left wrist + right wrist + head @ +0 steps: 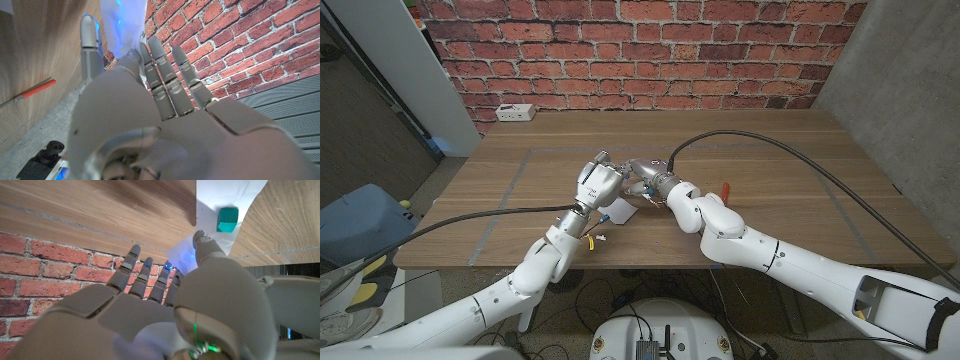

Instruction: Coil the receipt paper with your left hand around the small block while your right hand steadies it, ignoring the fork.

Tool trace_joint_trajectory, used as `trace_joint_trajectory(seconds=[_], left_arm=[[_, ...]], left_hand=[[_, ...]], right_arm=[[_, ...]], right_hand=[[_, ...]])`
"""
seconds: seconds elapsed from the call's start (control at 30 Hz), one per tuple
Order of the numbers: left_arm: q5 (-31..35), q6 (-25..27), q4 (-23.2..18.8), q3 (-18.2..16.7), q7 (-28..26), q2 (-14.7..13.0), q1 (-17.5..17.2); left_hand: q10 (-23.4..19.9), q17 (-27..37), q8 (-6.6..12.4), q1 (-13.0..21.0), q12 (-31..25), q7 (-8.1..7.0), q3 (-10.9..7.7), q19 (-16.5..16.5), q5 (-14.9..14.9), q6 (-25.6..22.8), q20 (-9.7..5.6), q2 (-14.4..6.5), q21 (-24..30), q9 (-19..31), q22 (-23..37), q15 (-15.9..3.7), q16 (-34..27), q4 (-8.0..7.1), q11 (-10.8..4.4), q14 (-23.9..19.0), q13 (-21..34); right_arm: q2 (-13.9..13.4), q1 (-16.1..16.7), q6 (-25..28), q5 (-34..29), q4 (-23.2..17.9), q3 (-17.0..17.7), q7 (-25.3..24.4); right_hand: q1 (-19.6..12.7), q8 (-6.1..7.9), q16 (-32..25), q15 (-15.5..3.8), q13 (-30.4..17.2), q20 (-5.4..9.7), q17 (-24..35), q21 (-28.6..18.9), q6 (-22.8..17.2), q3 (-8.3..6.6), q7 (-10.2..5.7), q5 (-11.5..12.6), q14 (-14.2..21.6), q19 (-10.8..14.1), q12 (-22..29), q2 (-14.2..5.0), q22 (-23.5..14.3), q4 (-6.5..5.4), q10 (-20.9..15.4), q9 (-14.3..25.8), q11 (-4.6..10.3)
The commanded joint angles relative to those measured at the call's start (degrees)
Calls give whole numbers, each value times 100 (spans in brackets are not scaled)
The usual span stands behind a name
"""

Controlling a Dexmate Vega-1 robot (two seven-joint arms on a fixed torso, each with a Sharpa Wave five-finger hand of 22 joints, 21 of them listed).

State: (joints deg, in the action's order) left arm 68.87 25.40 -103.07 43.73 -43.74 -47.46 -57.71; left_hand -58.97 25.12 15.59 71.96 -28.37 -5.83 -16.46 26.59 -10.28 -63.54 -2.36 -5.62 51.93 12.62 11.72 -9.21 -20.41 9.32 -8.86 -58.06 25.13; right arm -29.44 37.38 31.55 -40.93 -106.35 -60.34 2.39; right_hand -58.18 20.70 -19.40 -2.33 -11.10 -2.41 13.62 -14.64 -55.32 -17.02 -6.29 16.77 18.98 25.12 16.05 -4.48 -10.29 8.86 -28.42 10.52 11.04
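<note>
The white receipt paper [227,195] lies on the wooden table with a small green block [227,219] on it. My two hands meet over the paper's far end at the table's middle. My left hand [597,185] pinches a lifted end of the paper [120,25] between thumb and fingers. My right hand [652,181] has its other fingers stretched out, and a raised bit of paper [184,255] sits between its thumb [202,242] and fingers. In the head view a corner of the paper [620,211] shows under the hands and the block is hidden.
The fork with a red handle [725,188] lies just right of my right arm; its red handle [32,91] also shows past my left hand. A white power strip [515,112] sits at the table's far left. A brick wall stands behind.
</note>
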Motion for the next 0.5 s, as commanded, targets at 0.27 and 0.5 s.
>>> trace_joint_trajectory(seconds=[0.27,0.5], left_arm=[[-119,11,-402,-216,573,-253,-288],[-523,-332,-591,-400,885,-433,-353]], left_hand=[[390,-304,-543,-1373,654,-147,371,-374,-2,1479,109,200,-50,-84,-118,-369,506,-525,-228,367,-224],[2011,-762,-558,-3092,1616,-299,773,-1076,-106,3654,568,462,-643,-172,-134,10,951,-1064,287,1771,-452]], right_arm=[[207,333,-873,-1211,484,5,-1763],[228,341,-777,-1620,490,-37,-1520]], right_hand=[[-398,116,-284,-1010,5,197,59,-98,-1184,114,273,-219,486,392,51,23,-39,88,-822,-33,79],[-477,76,-288,-1033,7,241,59,-97,-1281,126,234,-226,510,405,34,53,-41,99,-866,-49,75]])
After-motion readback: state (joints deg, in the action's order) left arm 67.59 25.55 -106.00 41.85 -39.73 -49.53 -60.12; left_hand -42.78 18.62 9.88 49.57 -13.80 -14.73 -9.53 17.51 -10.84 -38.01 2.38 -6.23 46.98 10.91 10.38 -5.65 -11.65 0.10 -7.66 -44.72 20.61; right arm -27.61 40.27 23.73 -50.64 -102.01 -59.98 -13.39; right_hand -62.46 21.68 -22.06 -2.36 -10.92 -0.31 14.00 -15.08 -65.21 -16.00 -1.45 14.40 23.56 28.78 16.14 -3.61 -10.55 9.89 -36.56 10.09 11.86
